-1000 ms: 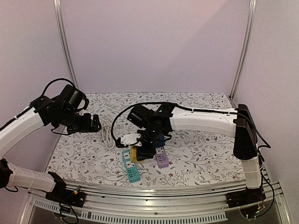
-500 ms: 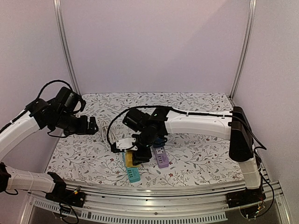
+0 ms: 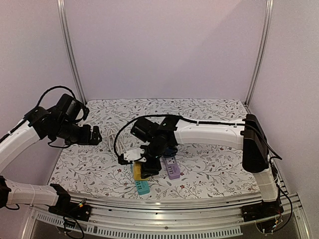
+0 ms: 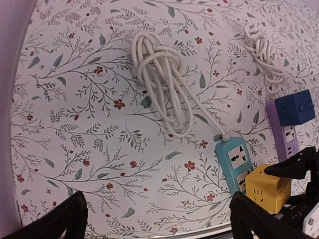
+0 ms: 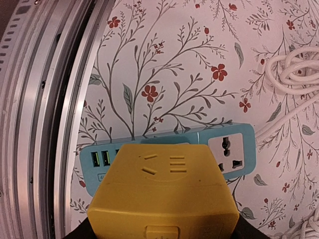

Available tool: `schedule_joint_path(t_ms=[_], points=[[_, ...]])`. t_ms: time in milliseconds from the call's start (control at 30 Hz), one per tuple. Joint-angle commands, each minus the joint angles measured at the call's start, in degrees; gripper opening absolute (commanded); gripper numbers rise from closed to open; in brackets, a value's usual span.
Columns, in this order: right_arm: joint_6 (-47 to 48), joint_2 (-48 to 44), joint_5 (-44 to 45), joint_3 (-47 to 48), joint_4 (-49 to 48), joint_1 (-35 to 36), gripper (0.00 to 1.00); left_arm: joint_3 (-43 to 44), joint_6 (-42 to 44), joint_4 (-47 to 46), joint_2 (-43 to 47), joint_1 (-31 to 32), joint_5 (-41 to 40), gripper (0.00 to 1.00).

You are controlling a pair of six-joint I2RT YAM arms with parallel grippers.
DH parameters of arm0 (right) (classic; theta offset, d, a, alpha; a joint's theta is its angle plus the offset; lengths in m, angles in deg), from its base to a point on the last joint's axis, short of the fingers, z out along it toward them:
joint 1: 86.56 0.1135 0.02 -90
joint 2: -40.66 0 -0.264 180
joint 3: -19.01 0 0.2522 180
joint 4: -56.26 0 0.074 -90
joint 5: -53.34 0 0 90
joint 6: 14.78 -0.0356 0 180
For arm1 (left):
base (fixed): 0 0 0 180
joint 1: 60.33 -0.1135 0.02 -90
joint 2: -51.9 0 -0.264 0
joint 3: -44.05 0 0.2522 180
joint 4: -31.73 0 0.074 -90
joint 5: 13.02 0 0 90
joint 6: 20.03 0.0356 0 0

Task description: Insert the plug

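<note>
Gripping the yellow cube, the right pincer is partly closed around it at the low centre of the top view. The cube sits over the teal strip, near the surface's front edge. The left pincer hangs at far left near a coiled white cord, jaws wide apart, holding nothing.

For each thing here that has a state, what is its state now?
Left pincer: open, empty.
Right pincer: shut on the yellow cube.
Yellow cube: held over the teal strip; seated or not, cannot tell.
Teal strip: flat, cord coiled.
Purple strip: flat, blue cube on it.
</note>
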Motion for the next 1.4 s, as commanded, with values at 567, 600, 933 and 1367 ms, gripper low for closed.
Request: schedule_joint_path(t_ms=[567,600,933,1367], points=[[0.7,1.0,6.5,-3.6,-1.2,0.2,0.00,-1.6,3.6,1.8,1.1,-1.5,0.4,0.99],[0.9,0.1,6.7,-4.3,-1.2,0.2,0.00,-1.8,3.5,1.7,1.1,-1.5,0.5,0.99],[0.5,-2.5,4.8,-6.5,-0.6,0.5,0.00,-4.6,2.8,-1.3,-0.4,-1.6,3.3,0.97],[0.4,-4.6,2.5,-11.7,-2.9,0.4,0.00,-14.8,-3.5,-17.3,-11.2,-1.5,15.2,0.79]])
